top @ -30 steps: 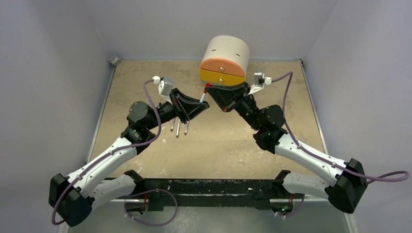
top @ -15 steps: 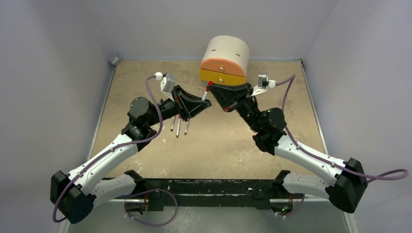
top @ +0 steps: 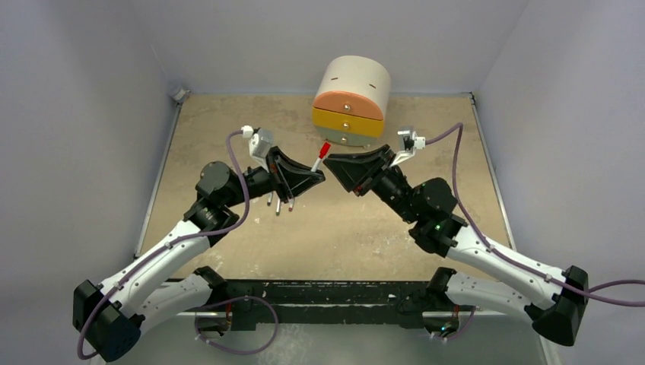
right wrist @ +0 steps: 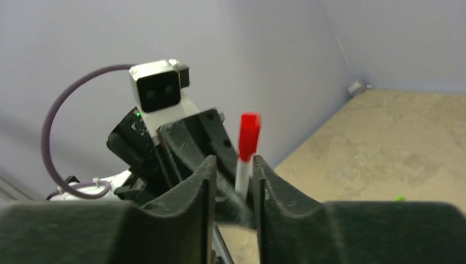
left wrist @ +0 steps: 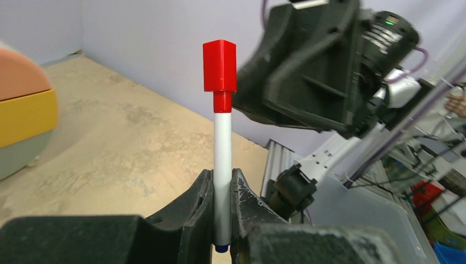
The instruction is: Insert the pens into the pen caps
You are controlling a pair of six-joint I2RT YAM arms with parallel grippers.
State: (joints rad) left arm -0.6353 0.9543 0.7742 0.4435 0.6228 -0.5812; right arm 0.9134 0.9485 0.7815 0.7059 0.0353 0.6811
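Right gripper (top: 332, 163) has backed off the red cap (top: 324, 148) since a second ago, dropping lower and to the right, and has loosened. Top view: left gripper (top: 317, 175) clamps the pen (top: 317, 161) by its lower barrel above mid worktop (top: 342, 228), cap end pointing toward the drawer unit (top: 351, 99); right gripper tip is just beside the pen, not on it. Three more pens (top: 280, 202) lie on the worktop under the left gripper, partly hidden. Left wrist view: pen stands upright between closed fingers, red cap seated on top, right gripper just beside the cap, apart. Right wrist view: jaws narrowly parted, holding nothing; capped pen shows through the gap, beyond them.
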